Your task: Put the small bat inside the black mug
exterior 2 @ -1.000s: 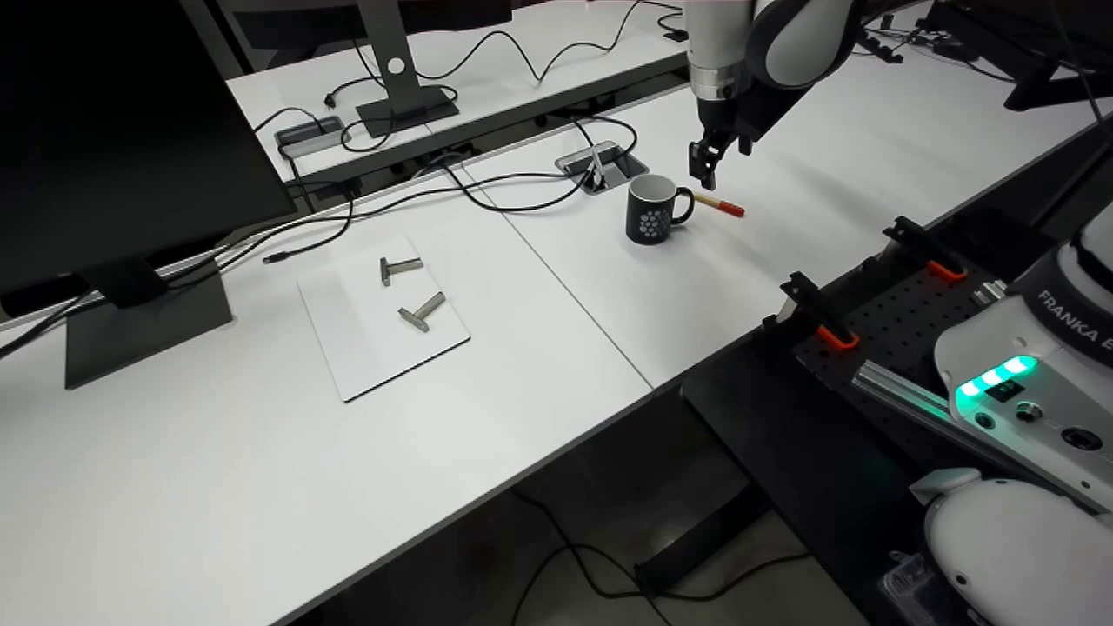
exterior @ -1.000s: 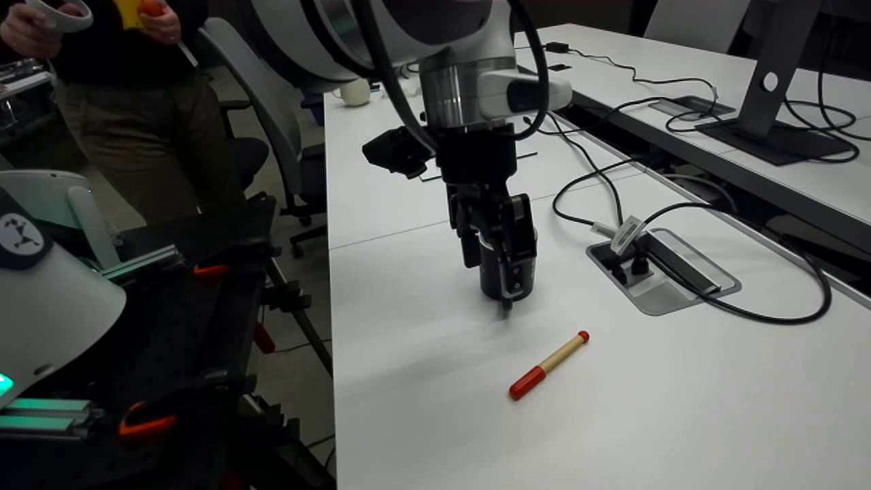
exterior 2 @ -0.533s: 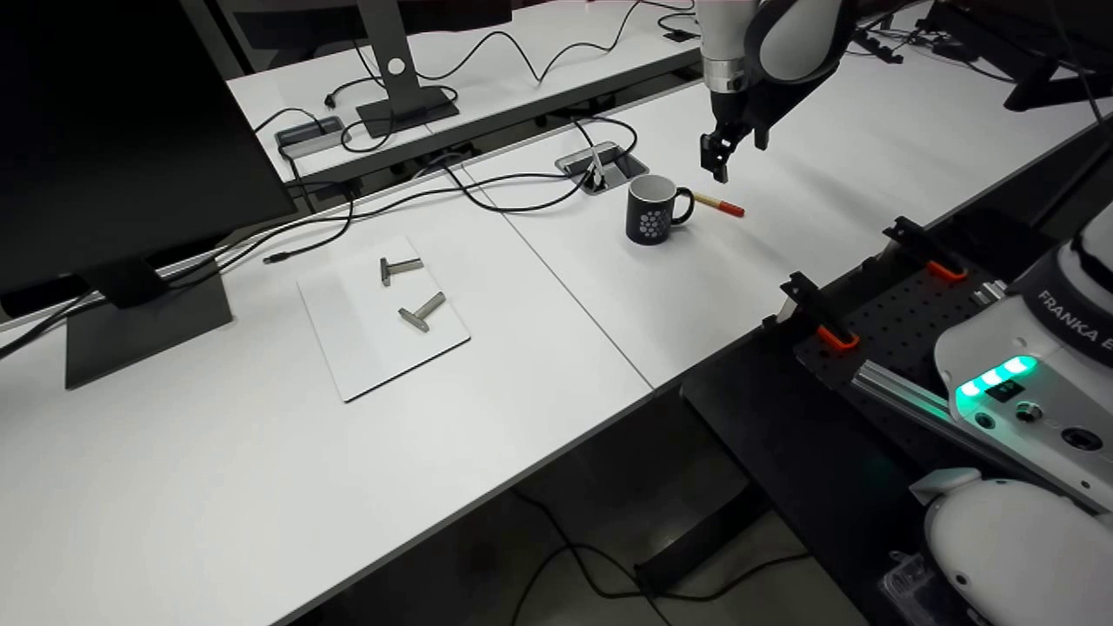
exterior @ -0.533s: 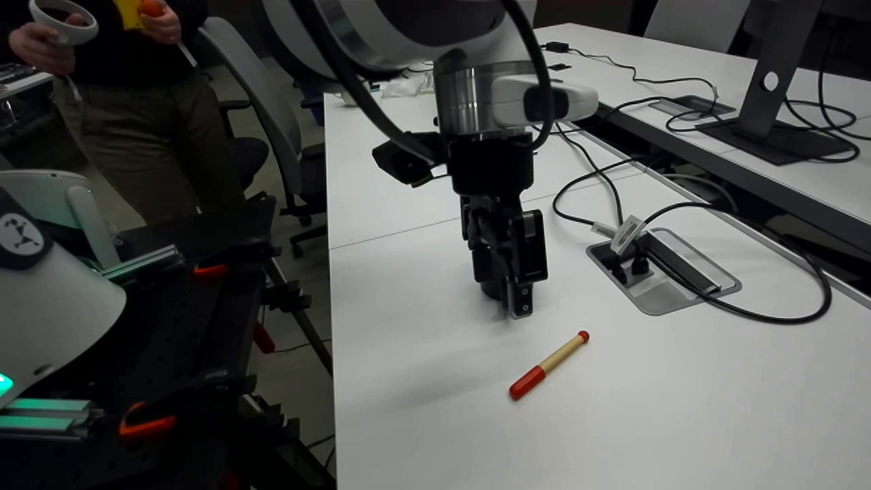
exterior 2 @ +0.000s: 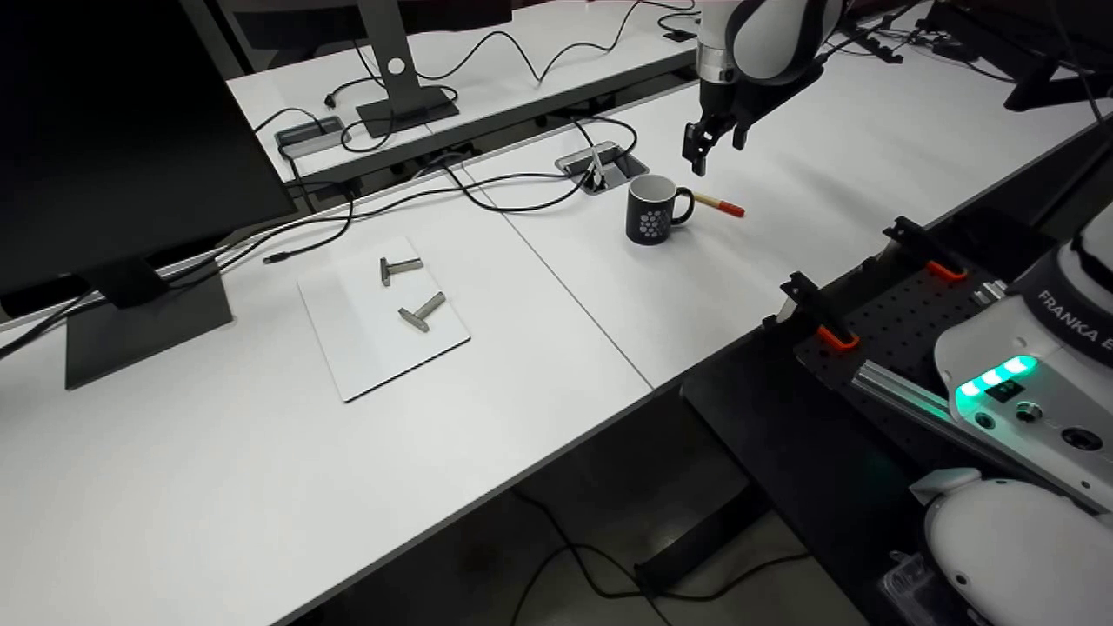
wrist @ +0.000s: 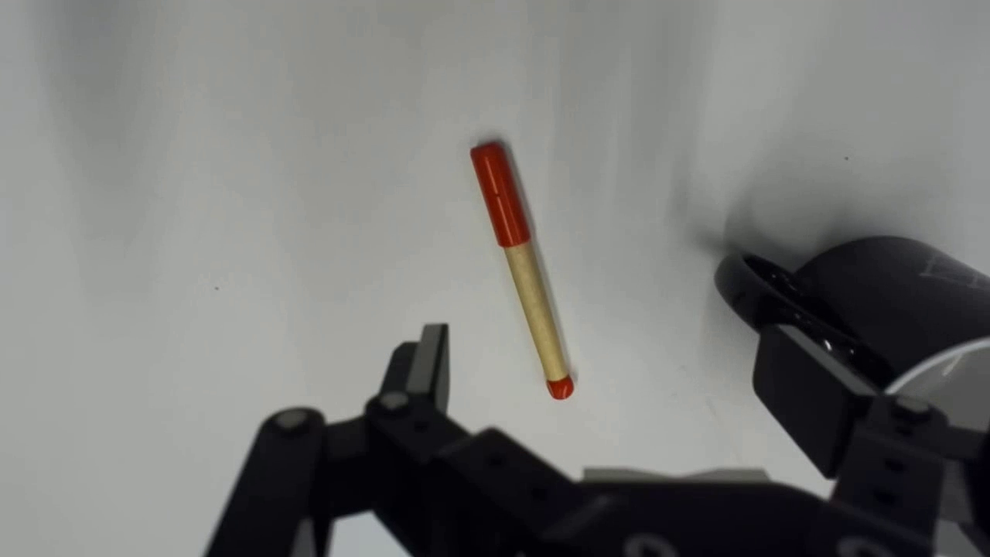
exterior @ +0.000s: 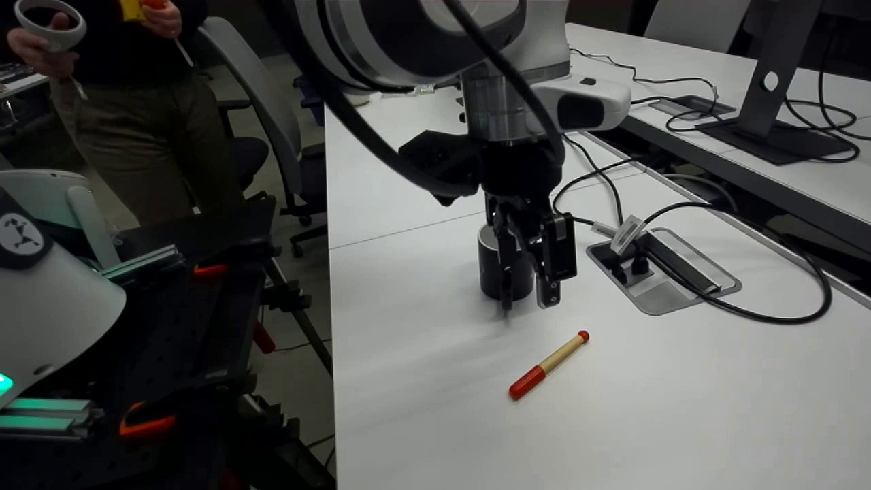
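Your small bat is lying on the worktop, red at its thicker end, tan along the shaft and red again at the small tip. The black mug is standing upright near it — its handle pointing toward the bat, pale dots showing on its side. The fingers are hanging above the worktop, spread wide apart; in the wrist view you are seeing the bat's small tip between them, while one finger is hiding part of the handle. Farther out, a grey cable box is sitting set into the worktop, black cables trailing around it. In an exterior view two grey T-shaped pieces are lying on a white board — and a person is standing near the worktop, holding a white controller.
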Controlling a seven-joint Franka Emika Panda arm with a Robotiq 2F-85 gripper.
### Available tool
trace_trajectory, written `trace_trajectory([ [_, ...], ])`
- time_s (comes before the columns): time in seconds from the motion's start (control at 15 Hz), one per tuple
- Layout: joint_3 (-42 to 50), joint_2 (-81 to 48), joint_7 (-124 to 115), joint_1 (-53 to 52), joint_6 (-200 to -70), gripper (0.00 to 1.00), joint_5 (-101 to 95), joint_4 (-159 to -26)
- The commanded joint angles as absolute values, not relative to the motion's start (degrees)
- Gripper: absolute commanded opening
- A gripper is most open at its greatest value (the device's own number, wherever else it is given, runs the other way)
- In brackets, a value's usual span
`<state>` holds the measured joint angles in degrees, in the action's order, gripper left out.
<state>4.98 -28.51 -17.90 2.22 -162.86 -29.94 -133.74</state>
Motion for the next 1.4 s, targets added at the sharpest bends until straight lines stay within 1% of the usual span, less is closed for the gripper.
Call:
trace_trajectory([
  [0.0,7.4,-28.9,-12.8,-0.6,-164.2,1.0,-24.0,-133.9],
  [0.33,7.2,-29.7,-11.5,0.0,-165.7,1.0,-23.0,-134.1],
  [0.87,13.7,-37.6,2.0,1.4,-176.8,1.0,-24.9,-131.3],
  [1.07,12.3,-39.8,12.7,5.2,-180.8,1.0,-25.9,-130.1],
  [1.33,10.0,-40.7,22.4,7.7,-179.2,1.0,-26.9,-129.5],
])
